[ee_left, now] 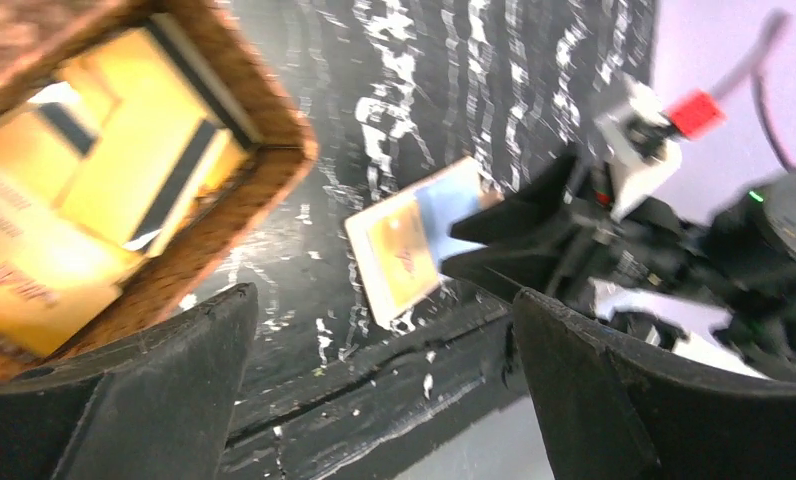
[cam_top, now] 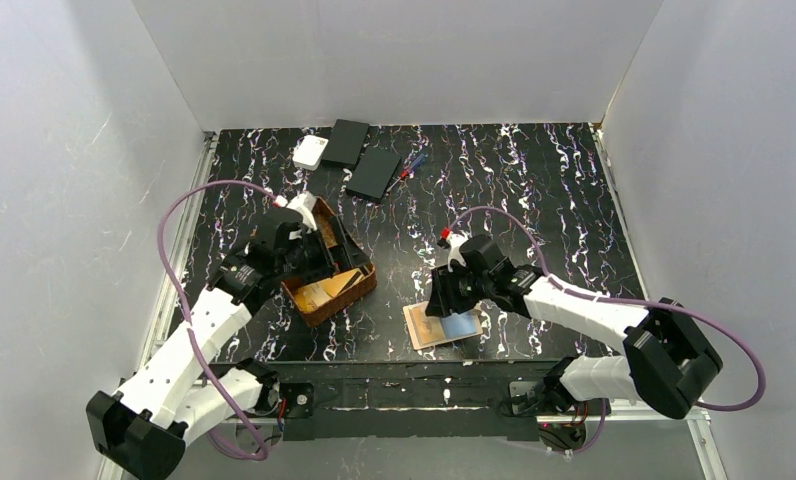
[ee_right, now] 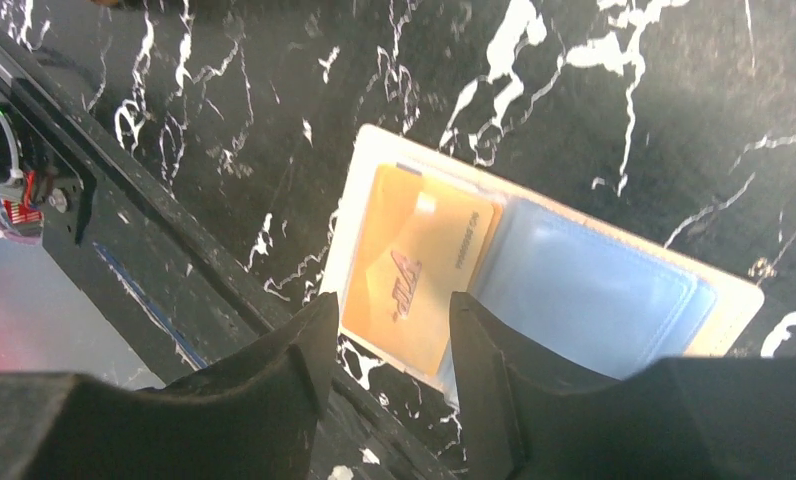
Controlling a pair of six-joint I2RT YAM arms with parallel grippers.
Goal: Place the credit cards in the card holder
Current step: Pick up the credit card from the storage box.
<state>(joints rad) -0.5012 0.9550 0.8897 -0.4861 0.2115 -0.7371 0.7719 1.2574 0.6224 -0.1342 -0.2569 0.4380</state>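
The tan card holder [cam_top: 426,330] lies open on the marble table near the front edge. In the right wrist view one orange-gold credit card [ee_right: 414,265] sits in the left clear pocket of the card holder [ee_right: 374,150], beside a bluish pocket [ee_right: 584,290]. My right gripper [ee_right: 389,315] hovers over the holder, jaws a little apart with nothing pinched; it also shows in the top view [cam_top: 442,306]. My left gripper [cam_top: 332,262] is open and empty over the brown woven tray [cam_top: 319,312], which holds several orange credit cards [ee_left: 104,190].
A white square box [cam_top: 310,151], two flat black boxes [cam_top: 346,142] [cam_top: 374,172] and pens [cam_top: 411,165] lie at the back. White walls enclose the table on three sides. The black metal rail [cam_top: 414,390] runs along the front edge.
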